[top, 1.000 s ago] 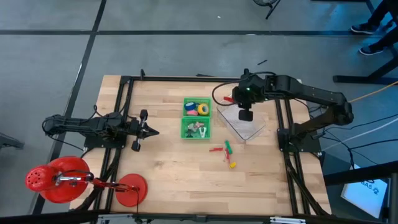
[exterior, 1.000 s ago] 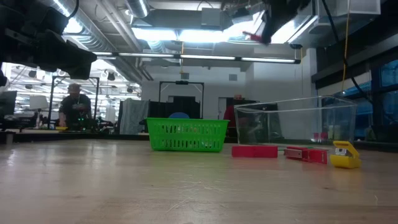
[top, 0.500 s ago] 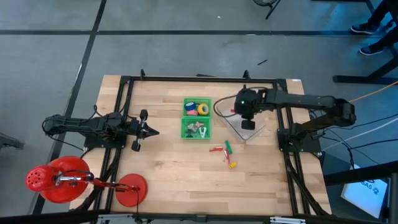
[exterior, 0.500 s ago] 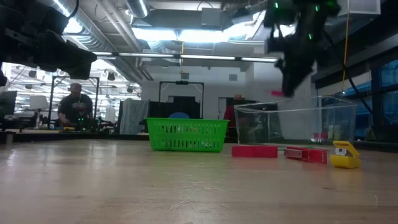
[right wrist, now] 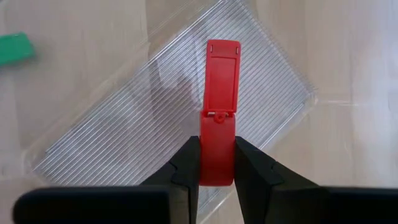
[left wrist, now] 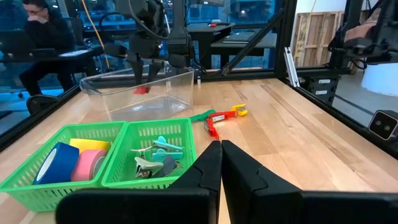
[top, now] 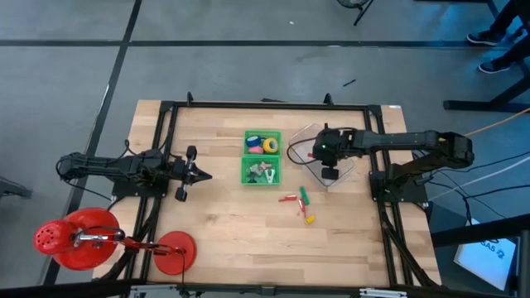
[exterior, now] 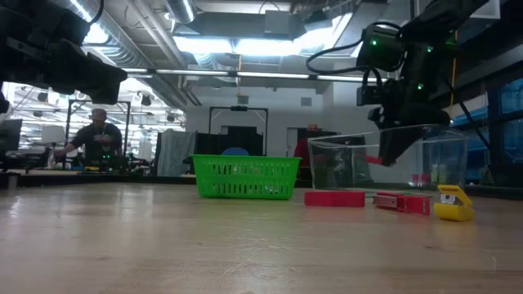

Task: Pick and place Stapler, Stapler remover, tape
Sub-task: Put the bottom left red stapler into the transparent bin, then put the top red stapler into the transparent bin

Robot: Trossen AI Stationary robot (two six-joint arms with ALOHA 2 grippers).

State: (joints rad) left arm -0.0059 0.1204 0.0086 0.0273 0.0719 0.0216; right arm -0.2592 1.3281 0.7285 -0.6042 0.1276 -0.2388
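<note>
My right gripper [right wrist: 217, 158] is shut on a red stapler [right wrist: 219, 87] and stands inside the top of a clear plastic bin [top: 315, 161], also seen in the low view as the clear bin [exterior: 425, 163]. Red [top: 288, 199], green [top: 303, 195] and yellow [top: 310, 219] staplers lie flat on the table near the bin. Blue, yellow and pink tape rolls [left wrist: 74, 158] sit in one green basket [top: 263, 143]. Grey-white stapler removers [left wrist: 157, 159] lie in the basket beside it [top: 262, 172]. My left gripper [left wrist: 221, 149] waits shut at the table's left. My right gripper pinches the red stapler at its one end [right wrist: 217, 140] between both fingers [right wrist: 189, 162]. It comes from above, pointing down, with the fingers across the stapler's length. The stapler sticks out sideways from the fingers, lifted clear above the bin's floor [exterior: 374, 160].
The two green baskets stand side by side at the table's middle, left of the clear bin. A black frame [top: 166, 149] runs around the tabletop. Bare wood lies toward the near edge. A person [exterior: 96, 135] sits in the room beyond the table.
My right gripper has come down from high above the table into the clear bin, drifting slightly toward the near edge, with the red stapler still in its hold.
</note>
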